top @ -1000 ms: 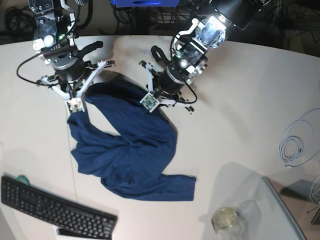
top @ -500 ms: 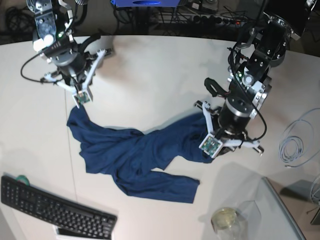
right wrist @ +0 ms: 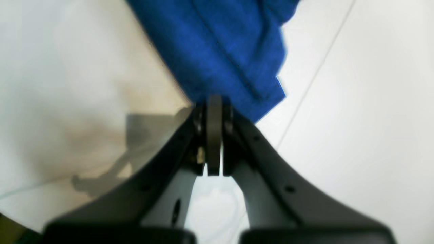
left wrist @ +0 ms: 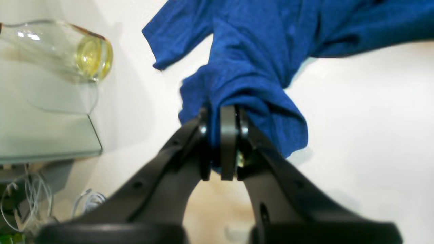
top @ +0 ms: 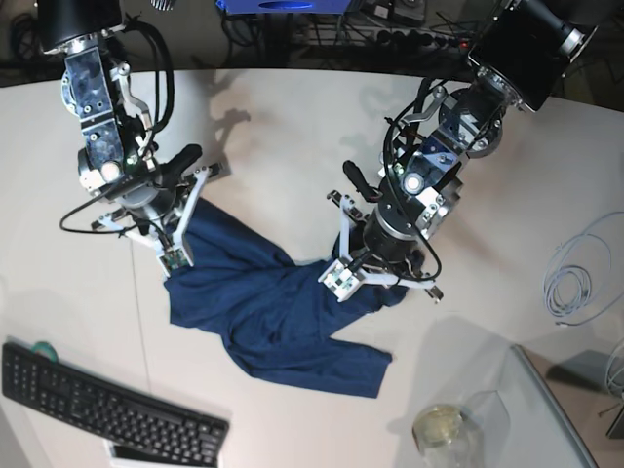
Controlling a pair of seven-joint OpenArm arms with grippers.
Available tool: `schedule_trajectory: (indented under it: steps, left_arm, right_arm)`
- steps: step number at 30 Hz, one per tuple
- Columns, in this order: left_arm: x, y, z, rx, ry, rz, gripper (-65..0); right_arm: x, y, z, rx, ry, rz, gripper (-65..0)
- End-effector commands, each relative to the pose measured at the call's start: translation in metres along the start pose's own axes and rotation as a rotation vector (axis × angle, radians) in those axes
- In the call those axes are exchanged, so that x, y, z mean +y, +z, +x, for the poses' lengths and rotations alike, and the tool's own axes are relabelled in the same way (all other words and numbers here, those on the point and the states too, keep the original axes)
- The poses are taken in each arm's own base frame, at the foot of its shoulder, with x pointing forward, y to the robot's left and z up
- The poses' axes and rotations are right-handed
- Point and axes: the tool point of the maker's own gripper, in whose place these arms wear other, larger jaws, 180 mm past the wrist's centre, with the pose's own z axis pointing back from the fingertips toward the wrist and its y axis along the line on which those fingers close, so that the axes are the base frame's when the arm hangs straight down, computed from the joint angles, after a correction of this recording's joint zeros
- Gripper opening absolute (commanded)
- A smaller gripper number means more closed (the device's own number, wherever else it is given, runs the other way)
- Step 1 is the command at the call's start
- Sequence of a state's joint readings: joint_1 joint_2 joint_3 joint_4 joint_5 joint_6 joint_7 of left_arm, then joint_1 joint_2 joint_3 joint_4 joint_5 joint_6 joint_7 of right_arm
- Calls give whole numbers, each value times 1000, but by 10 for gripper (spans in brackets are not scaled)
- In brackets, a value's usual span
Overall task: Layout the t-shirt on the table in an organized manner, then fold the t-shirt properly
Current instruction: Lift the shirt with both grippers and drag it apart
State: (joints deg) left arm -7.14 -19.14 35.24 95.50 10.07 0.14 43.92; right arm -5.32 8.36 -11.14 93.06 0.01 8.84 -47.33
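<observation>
- On left wrist view: left gripper (left wrist: 222, 145) w/ black fingers clenched on a bunched fold of the dark navy blue soft fabric t-shirt (left wrist: 268, 51); cloth spreads away over the wide white smooth table (left wrist: 366, 112). Clear glass w/ yellowish bottom (left wrist: 64, 51) lies off to the side, apart from shirt.
- On right wrist view: right gripper (right wrist: 213, 142) pinched tight on shirt edge; fabric hangs from tips over tabletop, thin dark seam line (right wrist: 315, 78) just beside it.
- On base view: shirt crumpled mid-table btwn both arms, each gripper grasping one end. Black keyboard (top: 107, 400) near front corner, coiled white cable (top: 580, 273) at far side, both well apart from shirt.
</observation>
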Motion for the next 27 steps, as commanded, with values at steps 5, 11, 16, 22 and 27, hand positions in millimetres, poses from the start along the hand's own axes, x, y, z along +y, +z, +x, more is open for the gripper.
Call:
schedule_trajectory:
  steps: [5,11,16,22,27]
  left_arm:
    - [-2,21,-39,60,119,21,-650]
    - [-19,52,-88,165,263,25,-650]
    - [-57,72,-93,186,326,-39,-650]
    - [-51,83,-70,121,363,-26,-587]
    - [-57,84,-42,62,423,-36,-138]
  right_arm:
    - [-2,-24,-6,8,-27,4,-650]
    - [-12,-54,-15,39,-39,2,-650]
    - [-25,-74,-14,68,-50,-9,-650]
    - [-15,-60,-5,9,-47,1,-650]
    - [9,-42,-1,-50,-56,32,-648]
